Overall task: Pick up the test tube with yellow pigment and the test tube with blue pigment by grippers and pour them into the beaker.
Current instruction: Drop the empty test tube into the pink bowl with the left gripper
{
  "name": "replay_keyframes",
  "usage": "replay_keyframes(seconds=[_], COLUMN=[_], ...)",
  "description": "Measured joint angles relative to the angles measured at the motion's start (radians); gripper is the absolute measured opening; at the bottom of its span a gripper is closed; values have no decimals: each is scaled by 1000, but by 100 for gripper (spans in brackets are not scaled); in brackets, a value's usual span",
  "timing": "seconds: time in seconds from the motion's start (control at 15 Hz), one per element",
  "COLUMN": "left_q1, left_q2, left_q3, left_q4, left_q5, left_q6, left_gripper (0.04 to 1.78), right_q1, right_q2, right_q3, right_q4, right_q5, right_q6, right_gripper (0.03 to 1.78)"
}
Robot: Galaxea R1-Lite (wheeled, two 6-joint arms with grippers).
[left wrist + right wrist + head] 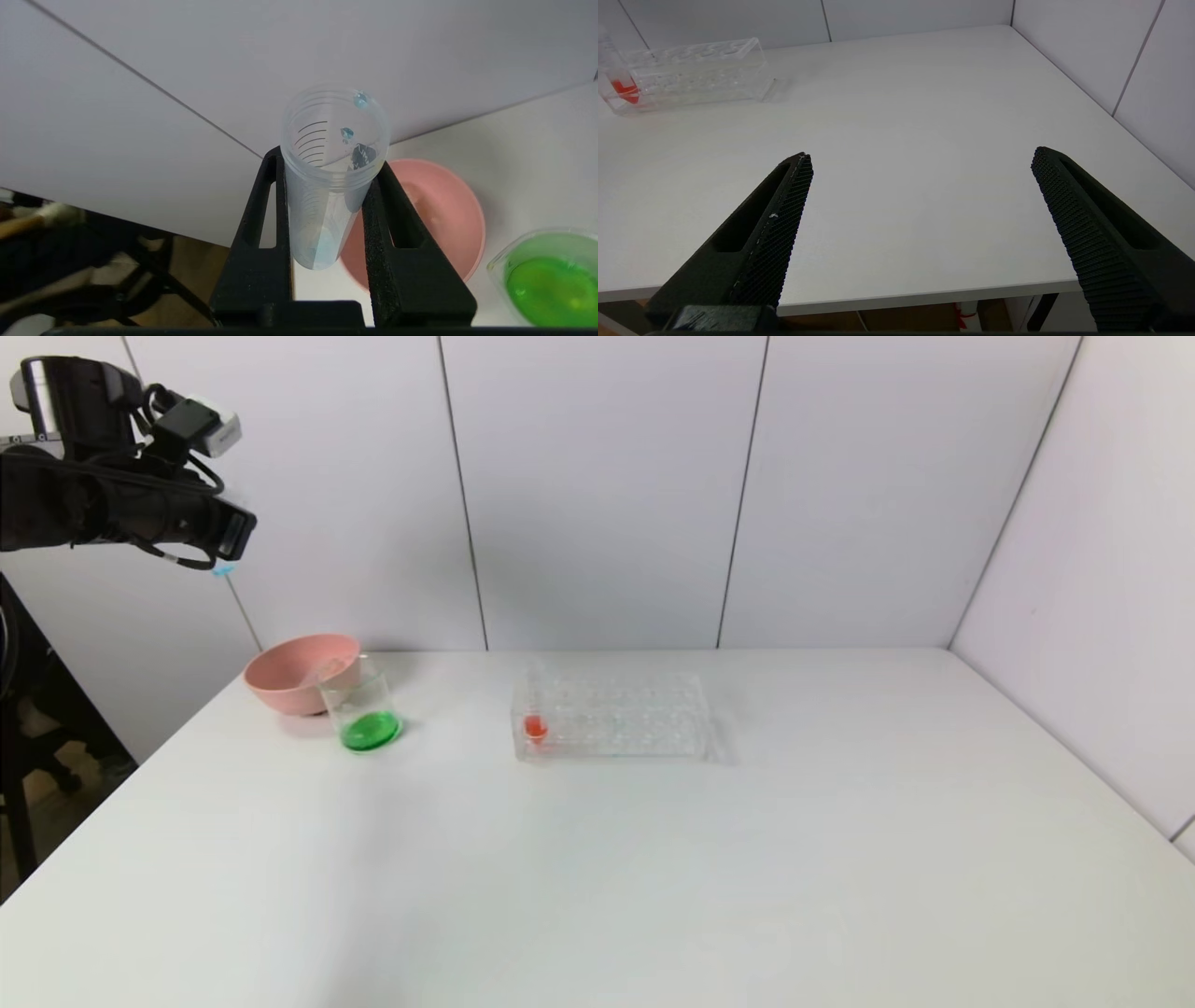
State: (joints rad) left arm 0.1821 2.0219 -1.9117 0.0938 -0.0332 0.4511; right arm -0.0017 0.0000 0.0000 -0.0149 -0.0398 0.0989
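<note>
My left gripper (235, 534) is raised high at the far left, above and to the left of the bowl. It is shut on the test tube with blue pigment (327, 205), which holds only a few blue drops near its mouth and a pale blue film at its bottom. In the left wrist view the gripper (327, 158) has both fingers against the tube. The beaker (362, 714) stands on the table holding green liquid and also shows in the left wrist view (551, 275). No tube with yellow liquid is in view. My right gripper (922, 158) is open and empty above the table's near edge.
A pink bowl (299, 667) sits just behind the beaker, also in the left wrist view (439, 214). A clear tube rack (616, 719) stands mid-table with a red-liquid tube (535, 723) at its left end. The white table (653, 877) is walled at back and right.
</note>
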Motion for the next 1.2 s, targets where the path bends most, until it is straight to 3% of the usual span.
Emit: replay_keyframes(seconds=[0.2,0.6,1.2], left_q1=[0,-5,15], left_q2=[10,71,185], left_q3=[99,131,130], left_q4=[-71,-309,-359], left_q5=[-9,-15,-15], left_q6=[-274,-461,-489], left_gripper=[45,45,45], right_q1=[0,0,0], right_q2=[0,0,0], right_q3=[0,0,0], right_q4=[0,0,0], right_q5=[0,0,0], right_q6=[0,0,0], right_gripper=[171,171,171])
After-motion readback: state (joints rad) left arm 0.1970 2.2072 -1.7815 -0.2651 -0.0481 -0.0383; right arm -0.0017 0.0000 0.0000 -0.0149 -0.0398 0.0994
